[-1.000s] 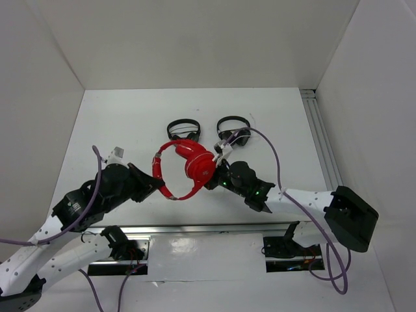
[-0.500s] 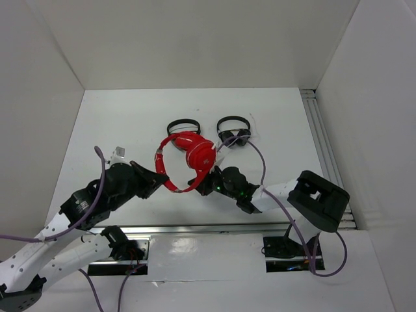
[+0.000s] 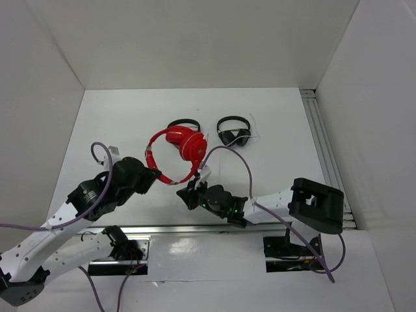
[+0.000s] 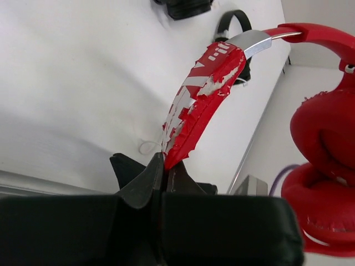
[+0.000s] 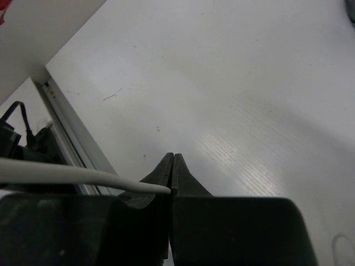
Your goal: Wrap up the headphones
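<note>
The red headphones (image 3: 181,146) hang above the table, cups at the far side, headband curving down toward me. My left gripper (image 3: 154,177) is shut on the lower end of the red headband. In the left wrist view the peeling headband (image 4: 199,100) rises out of my shut left gripper (image 4: 165,162), with the padded red cups (image 4: 321,138) at the right. My right gripper (image 3: 187,195) is low near the table's front and shut on the thin white cable (image 5: 83,174), which enters my right gripper (image 5: 172,159) from the left. A stretch of the cable (image 3: 203,170) shows just under the headphones.
Two small black headphones lie at the back, one (image 3: 184,123) partly behind the red pair, one (image 3: 234,131) to its right. An aluminium rail (image 3: 322,143) runs along the table's right side. White walls close in the table on three sides.
The red headphones have moved left and farther away with my left gripper. My right gripper has swung left and toward the front edge, drawing the white cable with it.
</note>
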### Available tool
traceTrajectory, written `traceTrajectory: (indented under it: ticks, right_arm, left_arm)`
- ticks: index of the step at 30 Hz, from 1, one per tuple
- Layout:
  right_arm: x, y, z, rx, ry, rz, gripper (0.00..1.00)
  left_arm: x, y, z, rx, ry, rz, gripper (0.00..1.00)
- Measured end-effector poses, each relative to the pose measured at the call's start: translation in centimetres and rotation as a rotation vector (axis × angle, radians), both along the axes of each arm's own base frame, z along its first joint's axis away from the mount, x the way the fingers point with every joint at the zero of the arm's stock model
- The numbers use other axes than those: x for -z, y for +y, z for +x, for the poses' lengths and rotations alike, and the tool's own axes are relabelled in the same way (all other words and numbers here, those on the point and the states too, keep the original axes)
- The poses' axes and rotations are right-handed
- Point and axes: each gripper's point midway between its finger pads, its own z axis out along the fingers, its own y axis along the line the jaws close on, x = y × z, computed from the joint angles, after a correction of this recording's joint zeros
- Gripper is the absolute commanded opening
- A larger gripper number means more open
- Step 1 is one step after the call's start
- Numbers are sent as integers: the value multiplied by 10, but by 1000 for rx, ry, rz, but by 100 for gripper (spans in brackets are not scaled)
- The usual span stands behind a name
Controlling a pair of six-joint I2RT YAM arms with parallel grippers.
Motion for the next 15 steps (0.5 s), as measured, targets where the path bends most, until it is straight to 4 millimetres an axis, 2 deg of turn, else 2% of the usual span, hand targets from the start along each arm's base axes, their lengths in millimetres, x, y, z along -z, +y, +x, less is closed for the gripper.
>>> traceTrajectory:
  ticks: [8, 15]
  right_arm:
    - [-7, 5, 5, 114, -59, -69, 0]
    - [10, 12, 25, 235, -30, -151, 0]
  left_arm:
    - [-1, 13, -2, -78, 37, 20, 0]
    - [-2, 29, -6, -126, 31, 29, 0]
